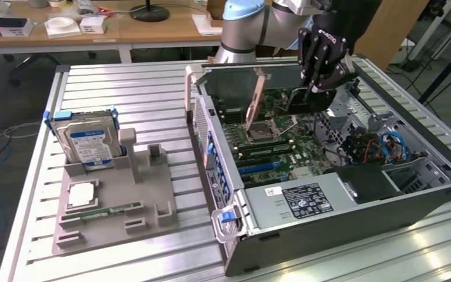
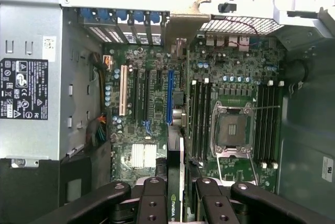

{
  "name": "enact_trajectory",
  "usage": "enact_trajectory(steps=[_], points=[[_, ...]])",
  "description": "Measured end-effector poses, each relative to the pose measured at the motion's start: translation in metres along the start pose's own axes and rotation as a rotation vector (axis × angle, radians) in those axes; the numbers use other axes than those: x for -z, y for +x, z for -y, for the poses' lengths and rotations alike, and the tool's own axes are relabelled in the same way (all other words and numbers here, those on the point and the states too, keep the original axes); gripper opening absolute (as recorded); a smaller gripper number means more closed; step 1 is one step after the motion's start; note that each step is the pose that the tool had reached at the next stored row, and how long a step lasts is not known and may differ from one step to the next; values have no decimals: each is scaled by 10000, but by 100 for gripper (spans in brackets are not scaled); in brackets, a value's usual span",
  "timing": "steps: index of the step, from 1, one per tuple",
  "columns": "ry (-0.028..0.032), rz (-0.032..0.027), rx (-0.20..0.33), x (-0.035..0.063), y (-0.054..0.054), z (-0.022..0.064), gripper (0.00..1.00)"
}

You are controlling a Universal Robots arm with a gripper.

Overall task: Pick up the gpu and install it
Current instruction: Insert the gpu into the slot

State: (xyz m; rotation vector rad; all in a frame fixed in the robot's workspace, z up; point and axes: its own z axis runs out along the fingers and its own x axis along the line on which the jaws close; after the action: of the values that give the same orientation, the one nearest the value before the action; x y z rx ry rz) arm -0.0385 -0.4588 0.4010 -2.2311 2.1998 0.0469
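Note:
My gripper [image 1: 315, 88] hangs inside the open computer case [image 1: 413, 194], above the green motherboard [image 1: 276, 147]. It is shut on the gpu [image 1: 292, 101], a thin card that I see edge-on. In the wrist view the gpu [image 2: 178, 153] runs on its edge from between my black fingers [image 2: 152, 195] toward the case's rear panel. Its metal bracket [image 2: 184, 22] is still in the air, short of the rear slot openings. The card hangs well above the motherboard, clear of the blue expansion slot [image 2: 170, 96].
A grey fixture [image 1: 112, 202] on the exterior view's left holds a silver hard drive [image 1: 88, 145], a processor chip [image 1: 80, 194] and a narrow memory stick [image 1: 100, 210]. The power supply [image 1: 304, 200] fills the case's near end. Cables [image 1: 382, 147] lie toward the exterior view's right.

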Motion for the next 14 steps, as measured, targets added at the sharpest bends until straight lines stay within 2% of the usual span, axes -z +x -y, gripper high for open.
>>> enact_trajectory(steps=[6,14], points=[[28,6,-380,-104,2,-10,26],[65,6,-399,-249,7,-62,26]])
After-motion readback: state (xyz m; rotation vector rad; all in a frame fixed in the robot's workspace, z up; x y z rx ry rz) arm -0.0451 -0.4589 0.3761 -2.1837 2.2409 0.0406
